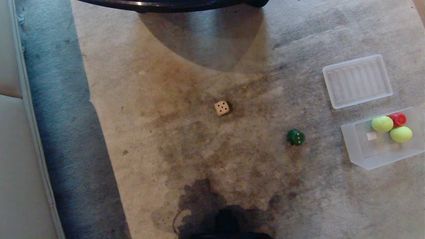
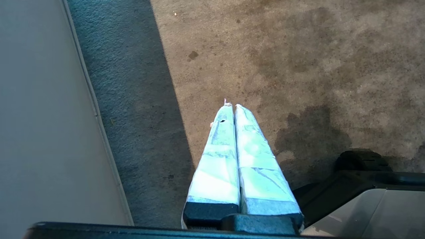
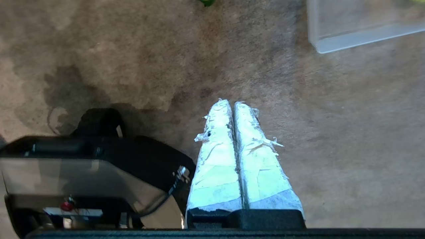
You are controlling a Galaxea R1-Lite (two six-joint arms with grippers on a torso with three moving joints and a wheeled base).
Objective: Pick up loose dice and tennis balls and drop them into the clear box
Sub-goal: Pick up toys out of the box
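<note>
Stained carpet (image 1: 149, 99) carries the beige die (image 1: 221, 108) and green die (image 1: 296, 137) loose beside the clear box (image 1: 368, 156) holding two tennis balls (image 1: 382, 123) and a red die (image 1: 398, 119); left tool (image 2: 231, 105) and right tool (image 3: 229, 102) are pressed together, empty.

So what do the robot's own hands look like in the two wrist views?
Both look alike. The left hand has two long tapering fingers wrapped in pale whitish tape, on a black base. The right hand is the same build, but its tape is frayed, with loose shreds at the edges. Neither arm shows in the head view.
</note>
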